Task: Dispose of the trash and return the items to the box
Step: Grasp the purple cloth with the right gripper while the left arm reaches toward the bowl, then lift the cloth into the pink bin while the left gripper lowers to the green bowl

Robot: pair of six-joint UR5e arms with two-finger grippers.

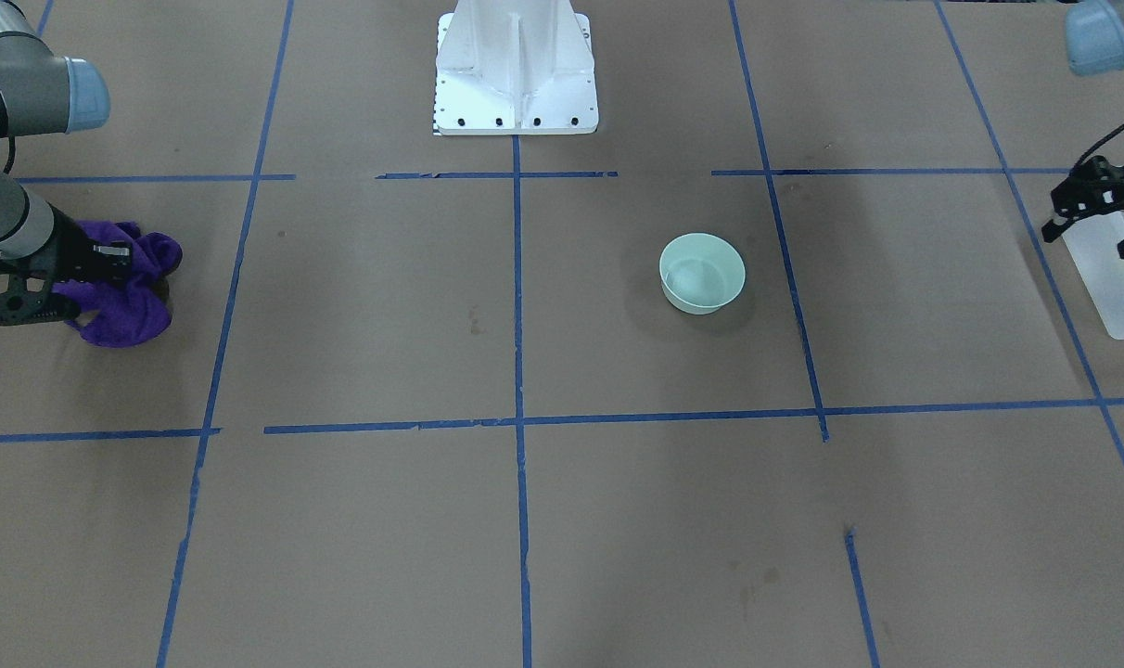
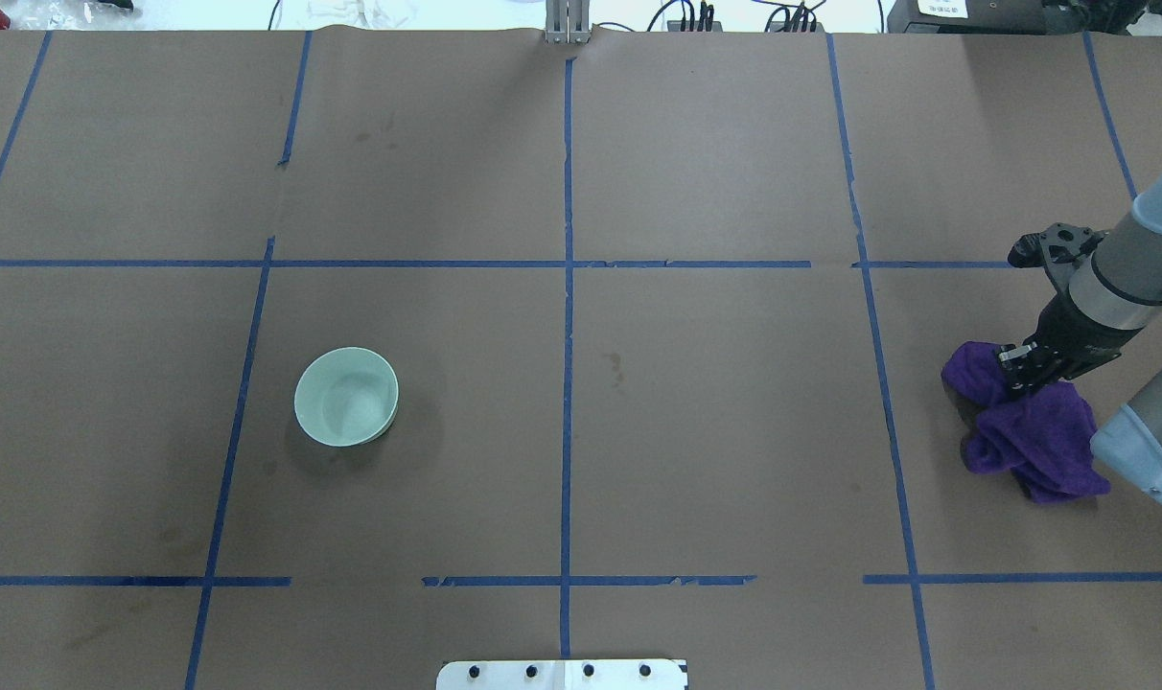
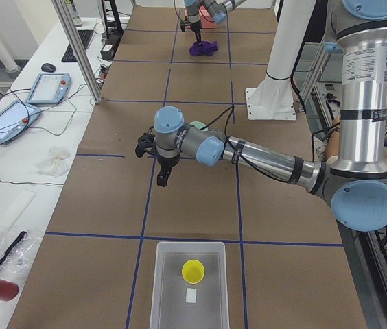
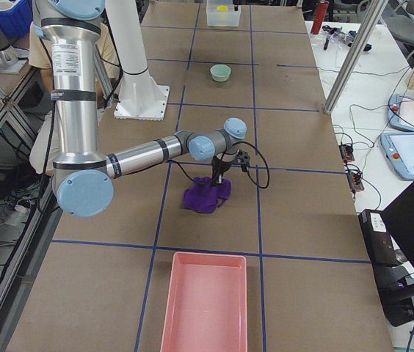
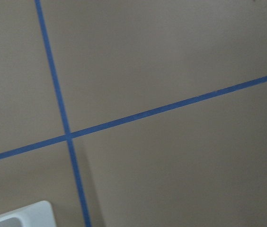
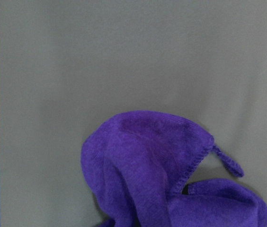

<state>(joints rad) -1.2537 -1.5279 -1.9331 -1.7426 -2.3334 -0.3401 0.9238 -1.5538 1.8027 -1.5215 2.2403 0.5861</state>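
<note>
the box [image 3: 169,291] stands at one end of the table, with bare brown paper open on its inward side. the yellow cup [image 3: 193,271] sits inside it beside a small white label too small to read. the left gripper [image 1: 1091,239] hangs in the air near the box, jaws spread wide and holding nothing. the green bowl [image 1: 702,272] sits well apart from the box, with free room all round. far from the box, the right gripper [image 2: 1015,376] pinches the purple cloth [image 2: 1032,436].
</note>
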